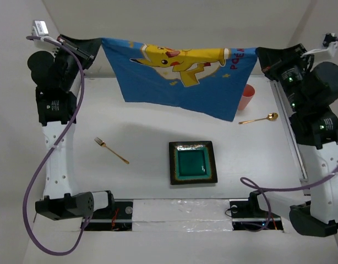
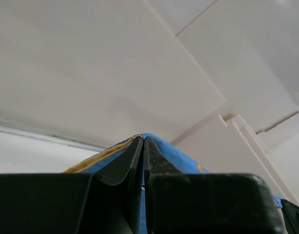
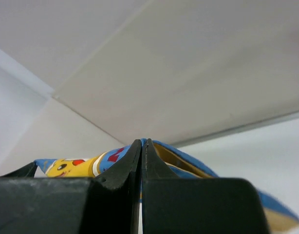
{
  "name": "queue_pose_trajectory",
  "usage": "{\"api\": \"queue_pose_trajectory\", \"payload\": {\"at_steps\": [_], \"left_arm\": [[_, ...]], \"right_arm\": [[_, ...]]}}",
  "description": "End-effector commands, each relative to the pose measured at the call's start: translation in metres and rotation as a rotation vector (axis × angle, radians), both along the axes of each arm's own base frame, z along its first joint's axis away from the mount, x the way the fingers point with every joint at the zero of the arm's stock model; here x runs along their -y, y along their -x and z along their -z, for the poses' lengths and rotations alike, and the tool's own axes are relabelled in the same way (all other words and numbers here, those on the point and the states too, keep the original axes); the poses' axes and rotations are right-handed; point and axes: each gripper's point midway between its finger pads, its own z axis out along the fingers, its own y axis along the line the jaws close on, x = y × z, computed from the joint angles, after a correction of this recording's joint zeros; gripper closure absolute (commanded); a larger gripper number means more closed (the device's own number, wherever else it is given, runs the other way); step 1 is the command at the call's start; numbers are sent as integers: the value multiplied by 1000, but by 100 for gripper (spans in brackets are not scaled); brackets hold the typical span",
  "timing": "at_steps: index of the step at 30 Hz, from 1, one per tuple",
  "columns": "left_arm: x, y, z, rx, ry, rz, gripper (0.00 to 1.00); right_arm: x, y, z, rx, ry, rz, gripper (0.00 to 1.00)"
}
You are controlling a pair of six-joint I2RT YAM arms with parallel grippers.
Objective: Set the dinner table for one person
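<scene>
A blue cartoon-print cloth mat [image 1: 174, 77] hangs stretched in the air above the far part of the white dinner table [image 1: 141, 176]. My left gripper [image 1: 98, 43] is shut on its left corner [image 2: 154, 146]. My right gripper [image 1: 259, 53] is shut on its right corner [image 3: 110, 156]. On the table lie a dark square plate with a teal middle [image 1: 192, 163], a gold fork [image 1: 111, 150] to the plate's left, and a gold spoon [image 1: 259, 119] at the right. A pink cup [image 1: 246, 98] stands behind the mat's lower right corner, partly hidden.
White walls close off the back and sides. A metal rail [image 1: 287, 126] runs along the table's right side. A taped strip [image 1: 180, 212] lies along the near edge between the arm bases. Purple cables [image 1: 42, 170] hang from both arms.
</scene>
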Motion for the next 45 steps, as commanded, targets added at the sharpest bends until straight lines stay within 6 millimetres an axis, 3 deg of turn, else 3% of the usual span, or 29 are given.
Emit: {"api": "queue_pose_trajectory", "payload": {"at_steps": [1, 4, 5, 8, 11, 13, 15, 18, 19, 20, 21, 22, 24, 27, 28, 29, 30, 31, 32, 33, 34, 35, 36, 37, 38, 39, 40, 43, 45], "left_arm": [[2, 8, -15, 18, 14, 1, 100], [-4, -6, 2, -22, 17, -13, 100], [-7, -21, 22, -62, 20, -18, 100], [-7, -32, 35, -87, 18, -15, 100], [-9, -58, 58, -134, 20, -12, 100], [-13, -68, 62, -143, 17, -27, 100], [-15, -81, 72, -165, 22, -31, 100], [-17, -96, 68, -138, 41, -34, 100], [-16, -98, 64, -124, 48, -27, 100], [-16, -103, 60, -103, 65, -22, 100], [-16, -105, 57, -95, 75, -20, 100], [-14, -103, 50, -77, 80, -9, 100], [-9, -100, 40, -41, 87, 5, 100], [-8, -96, 46, -30, 65, 5, 100], [-12, -98, 70, -74, 60, 5, 100], [-10, -93, 73, -55, 45, 9, 100], [-10, -93, 88, -71, 19, 12, 100], [-9, -95, 127, -132, 9, 17, 100], [-7, -89, 143, -149, -2, 28, 100], [-7, -87, 163, -180, -8, 31, 100], [-7, -83, 208, -261, -21, 32, 100], [-6, -80, 224, -274, -31, 37, 100], [-5, -77, 243, -302, -37, 42, 100], [-3, -70, 279, -360, -35, 55, 100], [-1, -67, 300, -397, -28, 67, 100], [-1, -64, 316, -424, -26, 67, 100], [0, -55, 344, -477, -19, 70, 100], [9, -44, 385, -548, -27, 89, 100], [9, -37, 400, -583, -31, 93, 100]], "right_arm": [[13, -3, 4, -39, 61, 56, 100], [19, -15, 10, -58, 76, 79, 100], [24, -27, 17, -65, 80, 96, 100], [25, -47, 28, -88, 87, 95, 100], [19, -78, 47, -121, 96, 73, 100], [16, -102, 64, -151, 104, 60, 100], [14, -120, 63, -140, 101, 57, 100], [5, -159, 85, -192, 106, 17, 100], [4, -163, 64, -151, 91, 14, 100], [0, -180, 80, -198, 91, 2, 100], [3, -187, 76, -193, 79, 6, 100], [1, -184, 49, -137, 58, -8, 100], [-2, -192, 46, -135, 50, -18, 100], [-2, -189, 40, -113, 53, -20, 100], [-3, -187, 45, -120, 65, -27, 100], [-5, -194, 80, -178, 75, -34, 100], [-6, -194, 95, -200, 82, -43, 100], [-8, -186, 103, -208, 89, -63, 100], [-10, -186, 116, -213, 90, -70, 100], [-9, -187, 171, -312, 102, -73, 100], [-8, -180, 183, -321, 117, -73, 100], [-8, -180, 196, -315, 125, -73, 100], [-7, -175, 246, -407, 139, -73, 100], [-5, -174, 266, -435, 158, -72, 100], [-5, -171, 285, -474, 166, -73, 100], [-4, -165, 319, -545, 176, -78, 100], [-3, -162, 336, -580, 188, -82, 100], [-1, -151, 391, -713, 203, -89, 100], [1, -144, 409, -762, 210, -85, 100]]}}
